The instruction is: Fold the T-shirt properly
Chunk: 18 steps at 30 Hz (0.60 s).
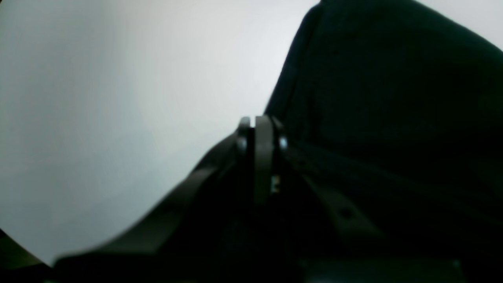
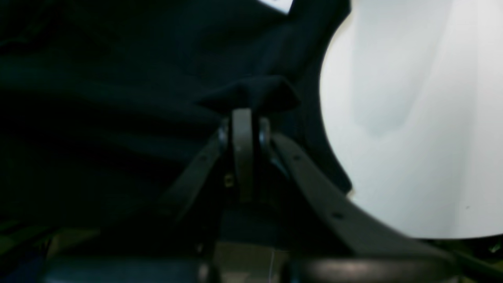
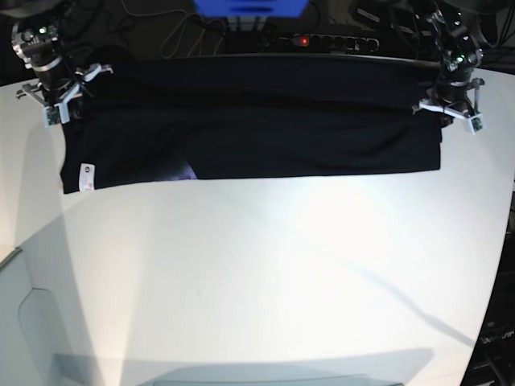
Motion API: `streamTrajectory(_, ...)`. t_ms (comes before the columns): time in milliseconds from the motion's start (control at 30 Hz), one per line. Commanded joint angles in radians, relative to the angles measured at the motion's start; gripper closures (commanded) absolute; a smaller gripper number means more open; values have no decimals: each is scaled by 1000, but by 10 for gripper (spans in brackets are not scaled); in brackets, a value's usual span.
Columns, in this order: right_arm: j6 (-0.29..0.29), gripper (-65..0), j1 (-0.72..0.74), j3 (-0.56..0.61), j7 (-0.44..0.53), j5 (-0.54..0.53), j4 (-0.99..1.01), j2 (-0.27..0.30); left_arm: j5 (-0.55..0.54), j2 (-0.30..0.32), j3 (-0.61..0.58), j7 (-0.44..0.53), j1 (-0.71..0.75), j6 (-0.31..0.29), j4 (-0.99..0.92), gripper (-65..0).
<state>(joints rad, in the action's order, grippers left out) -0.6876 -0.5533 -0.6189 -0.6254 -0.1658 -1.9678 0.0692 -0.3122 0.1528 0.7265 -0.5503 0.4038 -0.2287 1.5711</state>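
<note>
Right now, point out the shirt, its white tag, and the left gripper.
T-shirt (image 3: pixel 265 121), base view, middle of the black cloth.
White tag (image 3: pixel 87 177), base view, on the shirt's lower corner at picture left.
Left gripper (image 3: pixel 452 100), base view, at the shirt's far corner.

A broad white table (image 3: pixel 257 273) fills most of the base view, its matte top brightly lit at the centre and dimming toward the edges. Soft grey shadows fall across its near edge and left side, and a thin diagonal shadow runs toward the lower right. Beyond the far edge the background is dark, where a black power strip (image 3: pixel 302 40) shows a glowing red switch, cables (image 3: pixel 161 32) trail beside it, and a blue object (image 3: pixel 249 8) sits at the top of the frame.
</note>
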Motion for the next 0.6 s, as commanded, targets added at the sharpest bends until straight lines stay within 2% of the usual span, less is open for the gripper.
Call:
streamTrajectory(0, -11, 0, -23, -5, 14, -4, -14, 13, -2, 17, 6, 12, 1, 9, 12, -1)
streamTrajectory(367, -11, 0, -64, -5, 14, -2, 15, 16, -2, 17, 6, 12, -1, 9, 13, -4)
streamTrajectory(467, -11, -82, -60, -5, 14, -2, 57, 21, -2, 17, 6, 12, -1, 9, 13, -5)
streamTrajectory(567, -11, -197, -60, -12, 14, -2, 78, 28, -2, 17, 6, 12, 1, 9, 13, -5)
